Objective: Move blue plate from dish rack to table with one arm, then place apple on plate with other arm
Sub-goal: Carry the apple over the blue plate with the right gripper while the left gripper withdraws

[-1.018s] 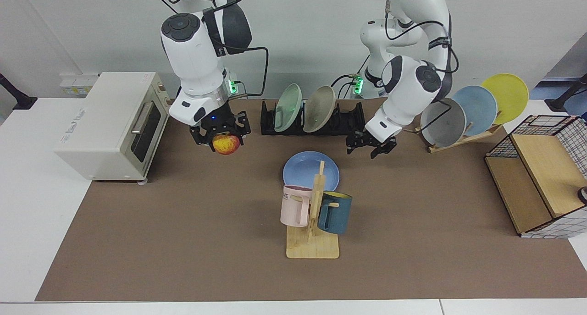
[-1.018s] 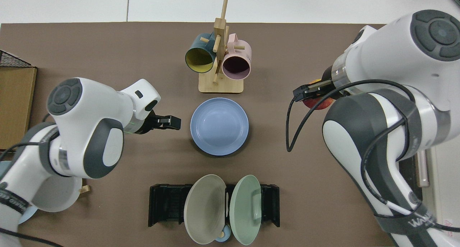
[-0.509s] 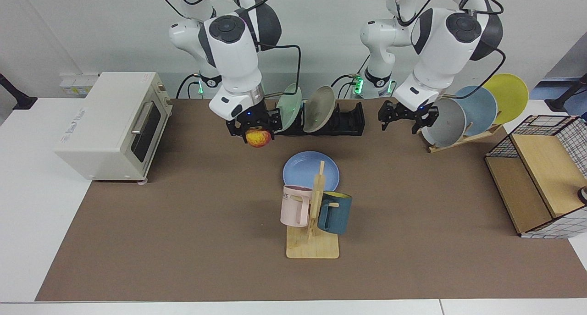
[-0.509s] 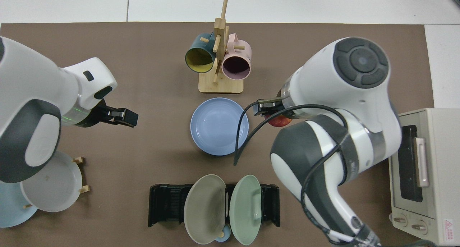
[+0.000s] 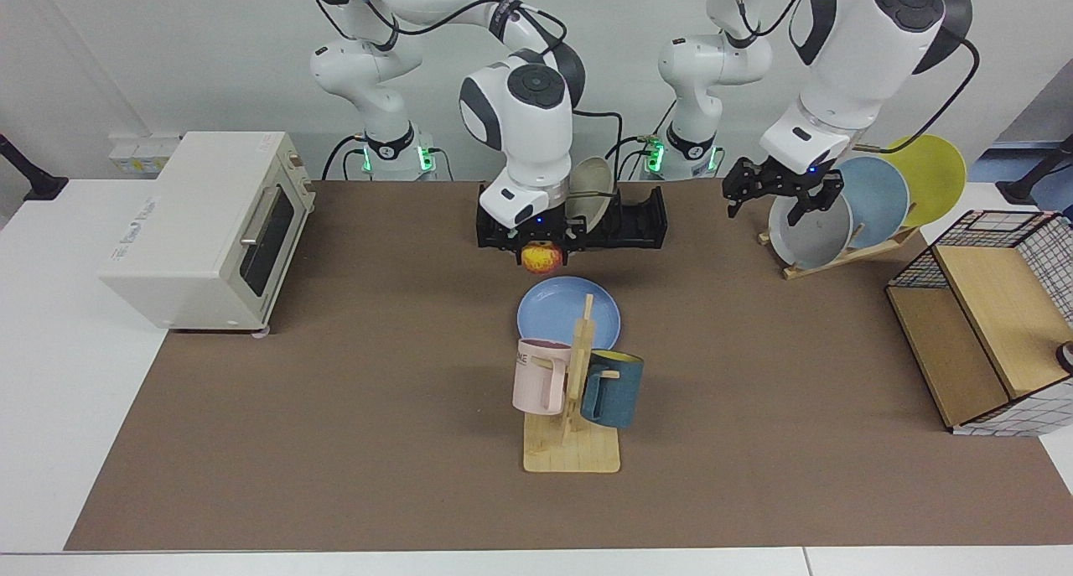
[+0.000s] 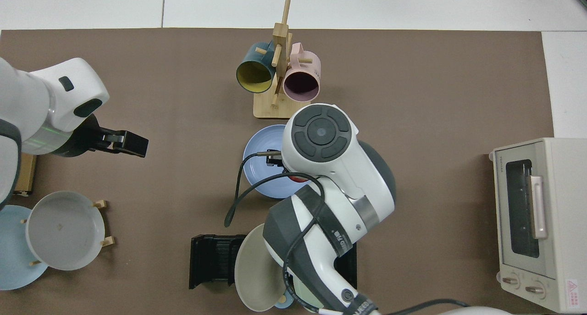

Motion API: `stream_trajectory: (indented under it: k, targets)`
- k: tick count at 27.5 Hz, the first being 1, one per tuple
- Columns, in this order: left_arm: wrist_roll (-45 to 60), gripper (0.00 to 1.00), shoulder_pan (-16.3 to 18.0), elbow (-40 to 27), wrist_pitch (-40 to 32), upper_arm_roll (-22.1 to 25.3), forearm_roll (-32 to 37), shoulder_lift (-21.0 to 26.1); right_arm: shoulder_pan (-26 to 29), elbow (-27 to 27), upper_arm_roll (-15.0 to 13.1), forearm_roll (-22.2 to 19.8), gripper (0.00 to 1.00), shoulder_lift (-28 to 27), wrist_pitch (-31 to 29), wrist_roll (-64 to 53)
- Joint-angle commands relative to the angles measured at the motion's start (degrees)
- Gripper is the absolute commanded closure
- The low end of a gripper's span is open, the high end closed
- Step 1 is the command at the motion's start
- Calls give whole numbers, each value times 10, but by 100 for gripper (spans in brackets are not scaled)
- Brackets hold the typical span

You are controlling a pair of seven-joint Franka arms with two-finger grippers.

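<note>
A white toaster oven (image 5: 209, 224) is sitting at the far left of the table (image 5: 335, 442). Near the middle, the right gripper (image 5: 541, 242) is clamping the apple (image 5: 541, 258) above the blue plate (image 5: 553, 308), which is lying flat on the table before the dish rack (image 5: 629, 220). Further right, the left gripper (image 5: 784, 192) is hanging with fingers spread and empty beside a wooden plate stand (image 5: 838, 253).

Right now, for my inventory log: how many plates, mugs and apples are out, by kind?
Plates: 6 (blue plate, beige plate, green plate mostly hidden under the right arm, grey plate, sky-blue plate, yellow plate)
Mugs: 2 (pink mug, teal mug)
Apples: 1, the apple in the right gripper above the blue plate
Total: 9
The left gripper hangs open beside the grey plate.
</note>
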State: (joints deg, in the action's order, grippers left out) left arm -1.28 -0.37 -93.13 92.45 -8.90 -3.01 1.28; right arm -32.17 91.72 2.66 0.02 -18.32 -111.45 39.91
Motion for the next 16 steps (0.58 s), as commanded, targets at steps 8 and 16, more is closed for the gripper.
stream_trajectory:
  k: [8, 16]
  targets:
    - [-20, 0, -2, 1, -16, 13, 6, -23, -30, -1, -1, -12, 95, -87, -93, 64]
    - [-14, 0, -2, 1, -22, 10, 6, -33, -42, 14, -3, -12, 95, -117, -119, 66]
